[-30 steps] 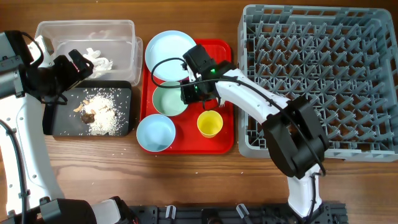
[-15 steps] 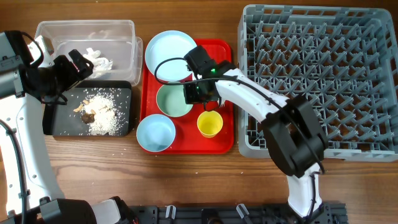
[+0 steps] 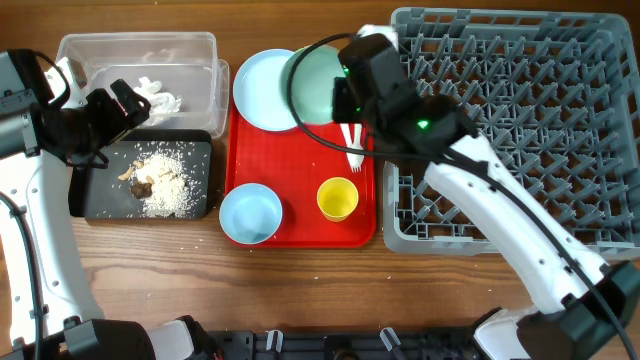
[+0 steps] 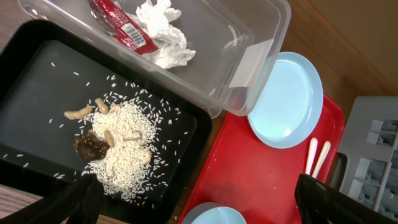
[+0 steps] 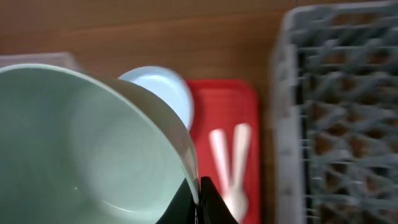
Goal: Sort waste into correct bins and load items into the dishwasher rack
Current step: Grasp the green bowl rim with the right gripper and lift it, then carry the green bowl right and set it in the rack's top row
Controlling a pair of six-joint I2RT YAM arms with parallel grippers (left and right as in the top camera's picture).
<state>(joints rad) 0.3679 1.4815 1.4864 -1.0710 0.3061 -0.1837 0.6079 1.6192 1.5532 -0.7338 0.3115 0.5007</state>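
The wooden bench is carrying everything, and the grey dishwasher rack is taking up its right side, with nothing that I can see standing among its pegs. Left of it the red tray is holding most of the dishes. Further left, the clear tub is sitting behind the black tray.

The loading step is under way. The right gripper is pinching the rim of a pale bowl, its fingers pressed together on the wall. It is carrying the bowl tilted in the air over the far end of the red tray, partly over the light blue plate and just beside the rack's left wall. I judge the next move is calling for a swing to the right over that wall, then lowering the bowl on edge between pegs before letting go.

The left gripper is hanging spread wide above the black tray and the tub, holding nothing.

The second bowl, the yellow cup and the fork and spoon are waiting on the red tray. The wrapper and white paper are lying in the tub, while the rice and brown scraps are lying in the black tray.
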